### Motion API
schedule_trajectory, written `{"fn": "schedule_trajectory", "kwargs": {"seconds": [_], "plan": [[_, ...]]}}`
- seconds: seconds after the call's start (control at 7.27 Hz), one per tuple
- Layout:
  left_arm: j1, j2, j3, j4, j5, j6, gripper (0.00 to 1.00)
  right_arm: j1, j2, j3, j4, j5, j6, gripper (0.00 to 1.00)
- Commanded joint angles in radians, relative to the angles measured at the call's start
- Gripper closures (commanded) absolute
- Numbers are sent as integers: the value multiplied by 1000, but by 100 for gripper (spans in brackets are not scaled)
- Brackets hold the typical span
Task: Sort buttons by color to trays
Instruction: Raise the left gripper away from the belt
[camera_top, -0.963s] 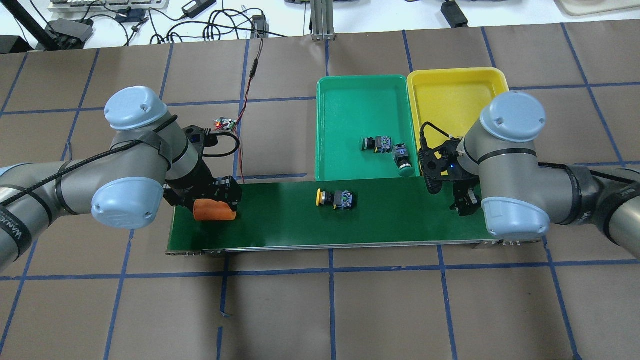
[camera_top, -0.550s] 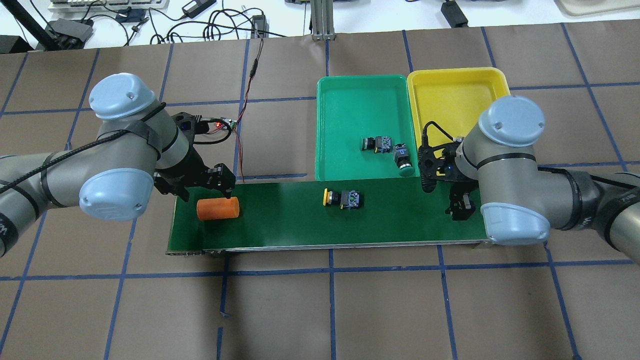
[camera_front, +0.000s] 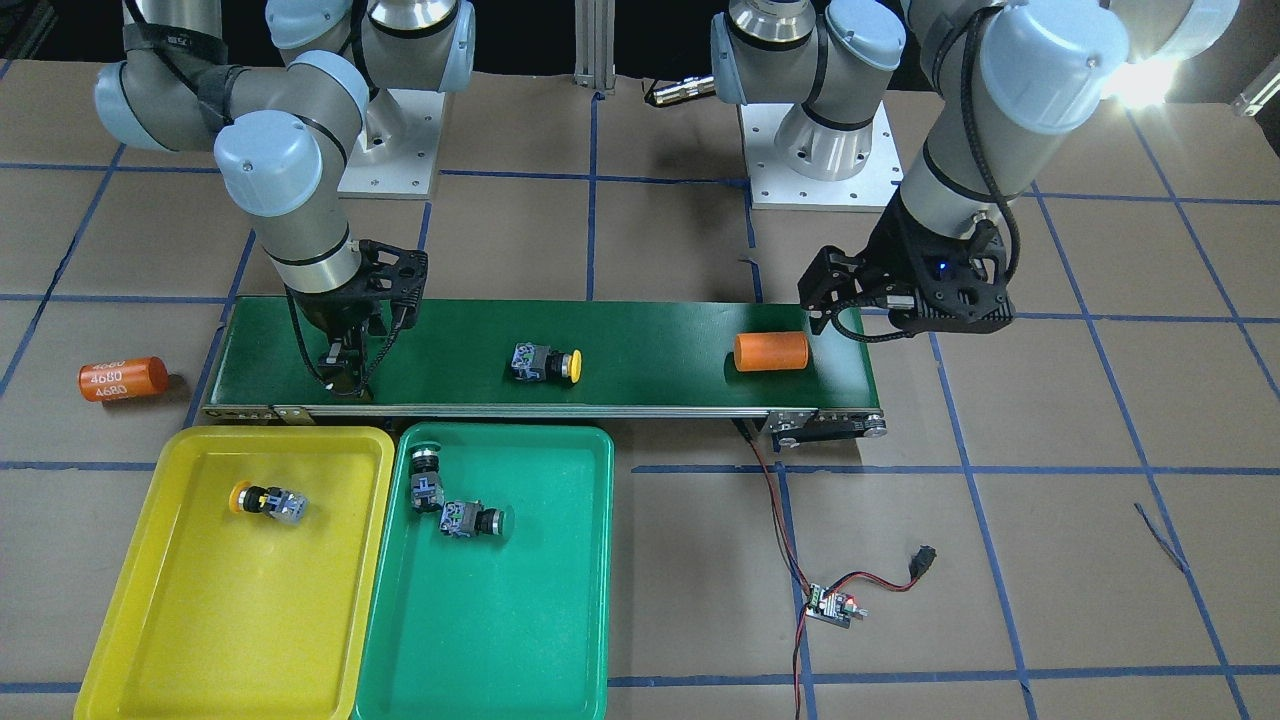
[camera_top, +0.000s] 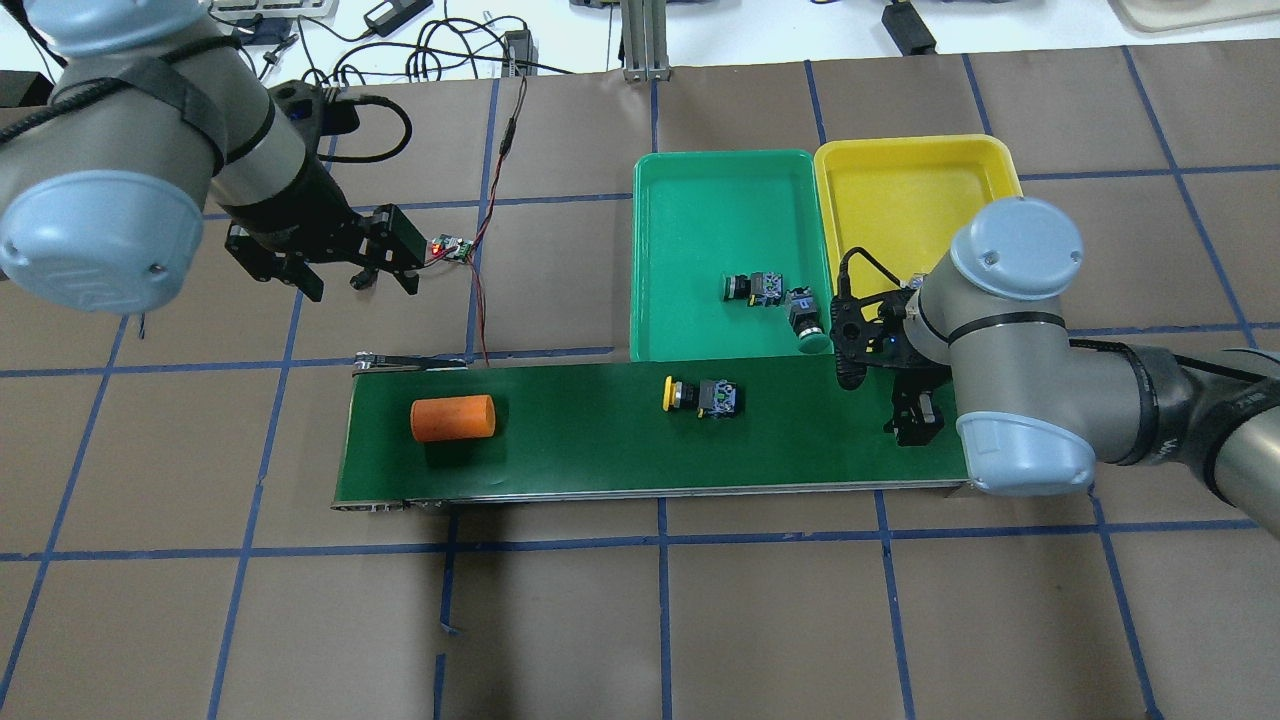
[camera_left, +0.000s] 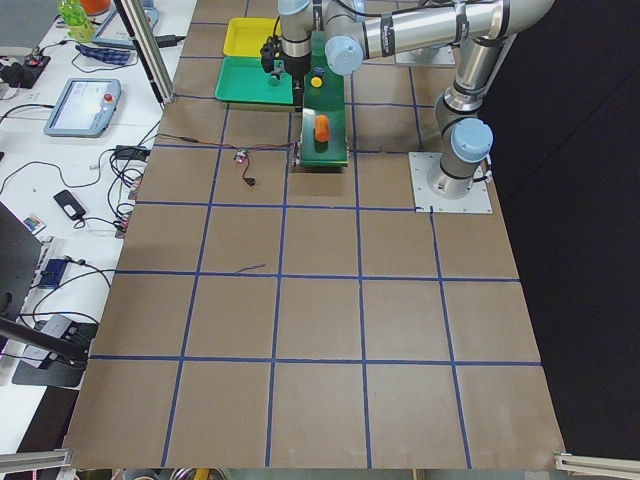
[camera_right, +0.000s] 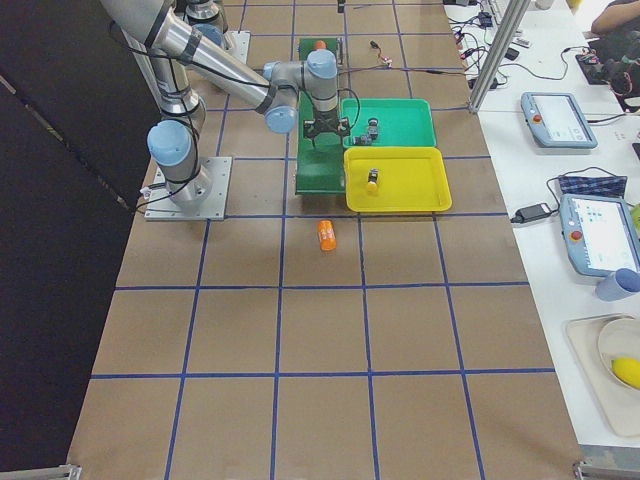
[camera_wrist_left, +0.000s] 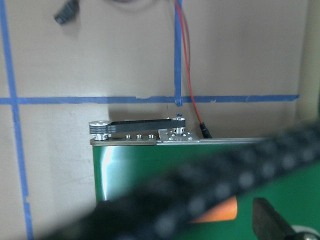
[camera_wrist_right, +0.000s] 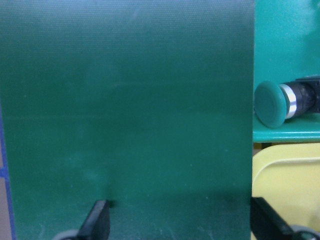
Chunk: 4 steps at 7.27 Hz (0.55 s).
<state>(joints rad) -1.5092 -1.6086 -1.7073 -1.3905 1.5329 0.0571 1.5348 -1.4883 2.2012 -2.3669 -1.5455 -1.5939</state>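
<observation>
We see the yellow tray (camera_front: 200, 620) and green tray (camera_front: 520, 620) as smooth, glossy plastic. The conveyor belt (camera_top: 600, 450) looks matt with a fine weave, its edge rail (camera_front: 600, 411) bare metal. Matt brown paper covers the desk (camera_top: 760, 620).

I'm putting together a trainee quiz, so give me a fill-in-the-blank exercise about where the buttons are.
The green tray holds ___ buttons.
The yellow tray holds ___ button.
The button lying on the belt has a ___ cap.
Missing words: two, one, yellow.
</observation>
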Motion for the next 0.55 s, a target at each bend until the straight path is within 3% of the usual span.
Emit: {"fn": "schedule_trajectory", "kwargs": {"seconds": [0.0, 0.41], "plan": [[-2, 18, 48, -42, 27, 1, 0, 4, 0, 0, -2, 2, 0, 0], [7, 18, 52, -42, 26, 1, 0, 4, 0, 0, -2, 2, -1, 0]]}}
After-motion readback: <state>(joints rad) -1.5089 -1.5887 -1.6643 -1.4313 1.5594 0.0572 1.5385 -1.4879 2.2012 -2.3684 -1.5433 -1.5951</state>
